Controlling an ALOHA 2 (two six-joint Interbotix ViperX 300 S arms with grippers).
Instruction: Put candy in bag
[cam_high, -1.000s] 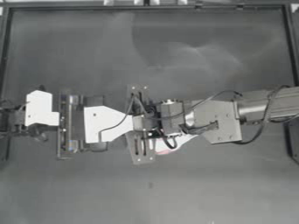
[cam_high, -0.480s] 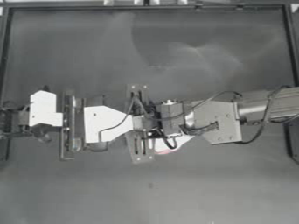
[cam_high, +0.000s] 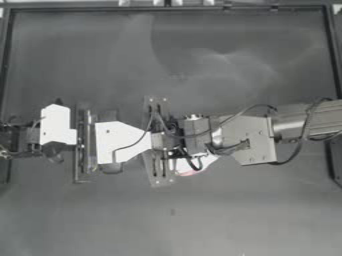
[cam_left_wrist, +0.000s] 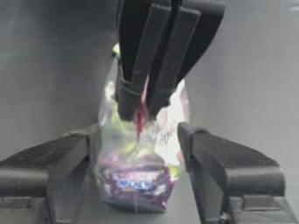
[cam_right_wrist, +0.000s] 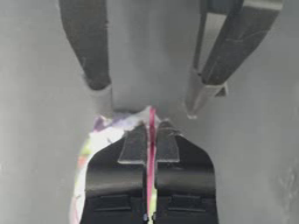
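The bag (cam_left_wrist: 135, 175), clear plastic with colourful sweets inside, hangs upright near the table's middle; in the top view only a pale, pink-edged part of the bag (cam_high: 194, 167) shows under the arms. My right gripper (cam_right_wrist: 151, 127) is shut on the pink strip (cam_right_wrist: 151, 118) at its mouth, reaching in from the right (cam_high: 182, 152). My left gripper (cam_left_wrist: 137, 133) is open, its jaws standing on either side of the bag's body without touching it. I can pick out the candy through the clear bag in the left wrist view.
Both arms meet at the middle of the dark table (cam_high: 167, 60). A raised rim (cam_high: 167, 9) runs along the far edge and down both sides.
The left arm has shifted slightly to the right, closer to the bag. The right arm and the bag have stayed where they were.
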